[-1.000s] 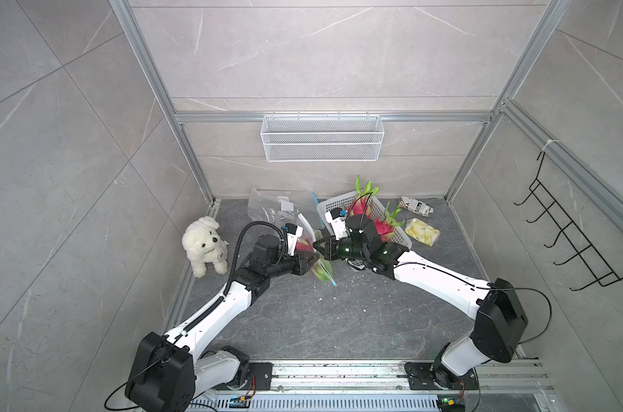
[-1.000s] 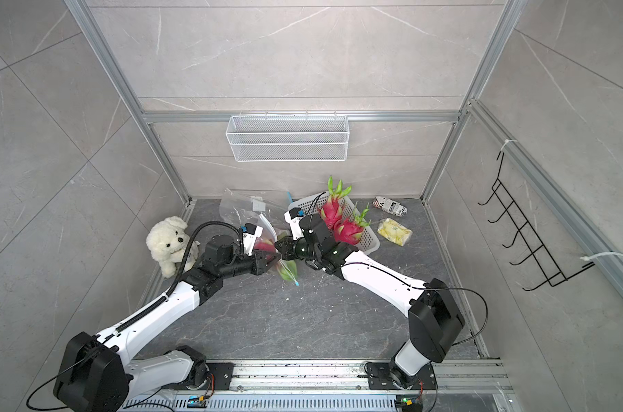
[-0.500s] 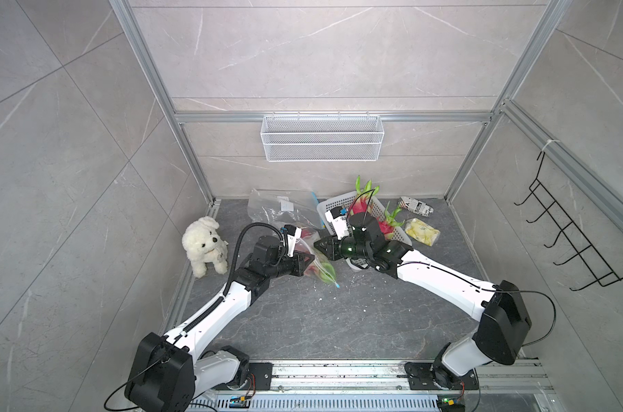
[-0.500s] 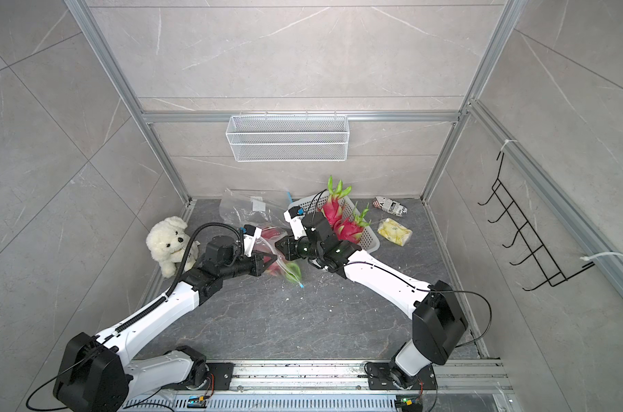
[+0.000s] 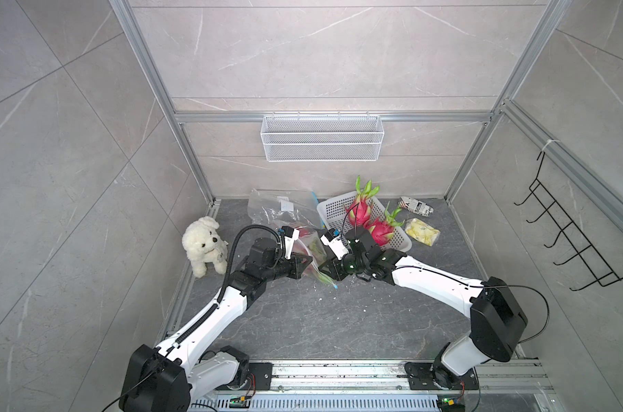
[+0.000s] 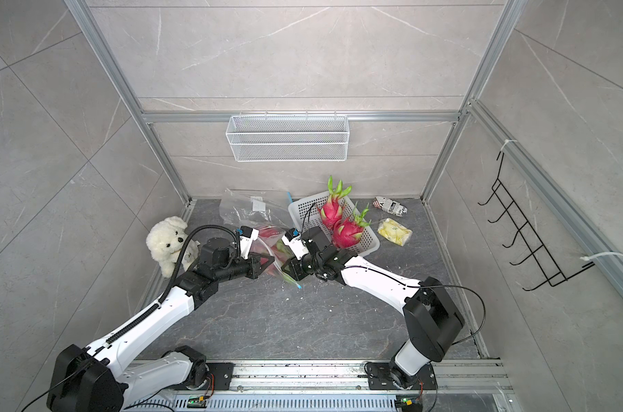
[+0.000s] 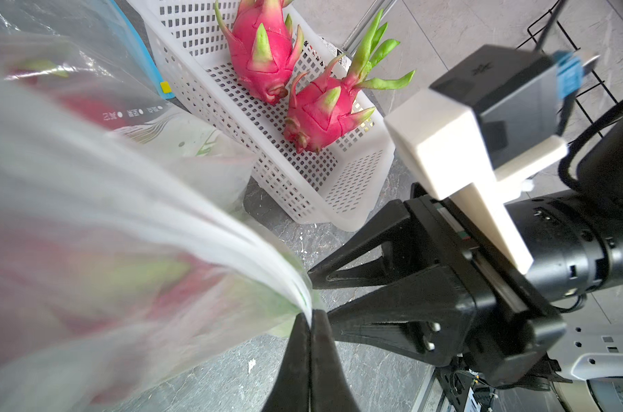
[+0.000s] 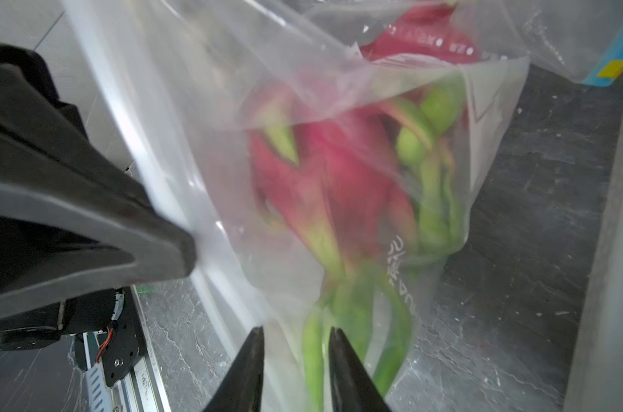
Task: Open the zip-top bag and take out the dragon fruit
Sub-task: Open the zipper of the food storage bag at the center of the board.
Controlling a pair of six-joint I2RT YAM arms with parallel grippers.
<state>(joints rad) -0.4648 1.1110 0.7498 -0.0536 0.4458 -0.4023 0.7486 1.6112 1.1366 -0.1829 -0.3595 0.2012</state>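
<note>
- Magenta skin and green spikes show through the clear zip-top bag in both top views. The bagged dragon fruit lies with its long axis slanted across the bench, red body toward the back wall and leafy tuft toward the front rail.
- Also in both top views, the left hand and right hand sit tip to tip at the bag's near end. Just beside the bag, a white basket holds a loose dragon fruit and a second loose dragon fruit. Both are oval and magenta, with tufts aimed toward the back wall.
- Left wrist view: the left hand's two fingers are pressed flat together on the bag's edge, and the film fans away from them. The right hand's fingers stand slightly parted just beside that pinch. The basket pair lie side by side, blunt ends nearer the camera, with pink scales tipped pale green.
- Right wrist view: the right hand's fingertips stand apart with a clear gap. Bag film and green spikes show between them, but I cannot tell whether they touch the film. The bagged fruit is blurred, its tuft pointing at this hand and its red body away. A further red patch sits deeper in the bag, too veiled to identify.
</note>
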